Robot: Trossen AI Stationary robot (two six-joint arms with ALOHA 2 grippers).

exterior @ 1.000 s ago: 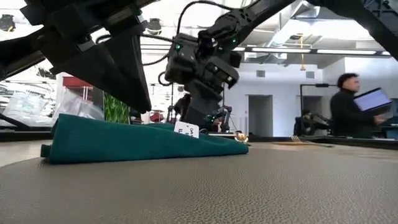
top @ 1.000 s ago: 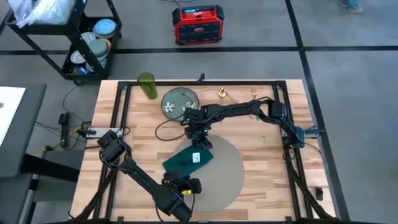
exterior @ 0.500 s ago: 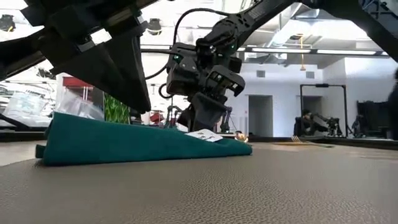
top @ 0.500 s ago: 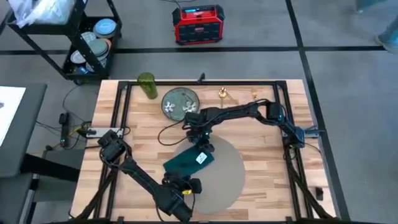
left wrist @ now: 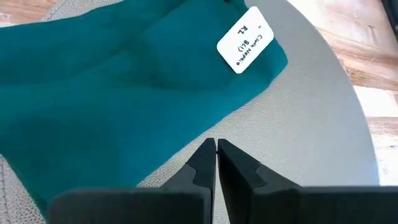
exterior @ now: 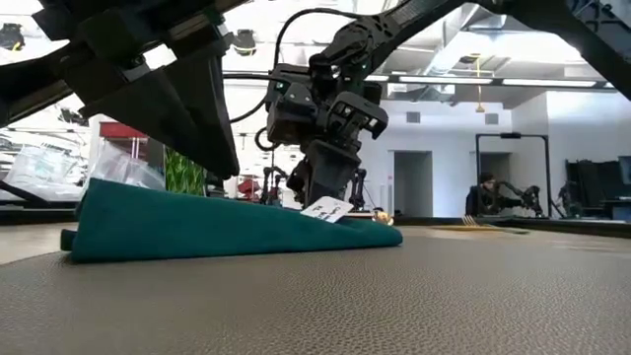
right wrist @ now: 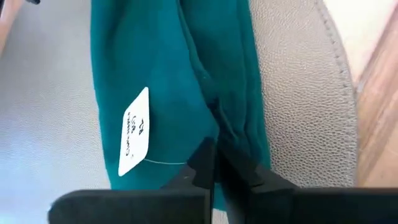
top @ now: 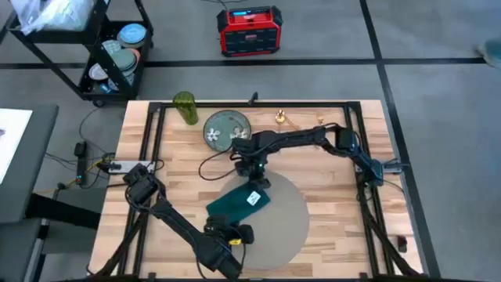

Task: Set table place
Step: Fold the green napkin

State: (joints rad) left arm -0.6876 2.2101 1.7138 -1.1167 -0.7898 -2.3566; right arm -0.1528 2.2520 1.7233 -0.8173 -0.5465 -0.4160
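A folded teal napkin (top: 235, 205) with a white tag (right wrist: 134, 134) lies on the left part of the round grey-beige placemat (top: 283, 225), which lies flat on the wooden table (top: 337, 196). My right gripper (right wrist: 213, 149) is shut and points down at the napkin's far end (exterior: 314, 192). My left gripper (left wrist: 216, 146) is also shut. It hovers over the placemat just off the napkin's near edge (top: 227, 233). My right gripper's shut fingertips (right wrist: 202, 155) come from above at a crease (right wrist: 214, 121) near the napkin's far end. The fingers themselves hide the spot, so I cannot tell whether they touch the cloth. The napkin lies bunched up in a raised wedge on the placemat.
Along the far side of the table stand a green patterned plate (top: 225, 129), a green cup (top: 185, 108) and small gold pieces (top: 280, 119). A cable (top: 207, 164) loops on the wood left of the right gripper. Bare wood lies to the right of the placemat.
My right gripper dipped toward the napkin's far end and came back up a little, staying shut. The white tag, which already lay on the cloth, has turned and shifted a little. The napkin's far end has crept slightly sideways.
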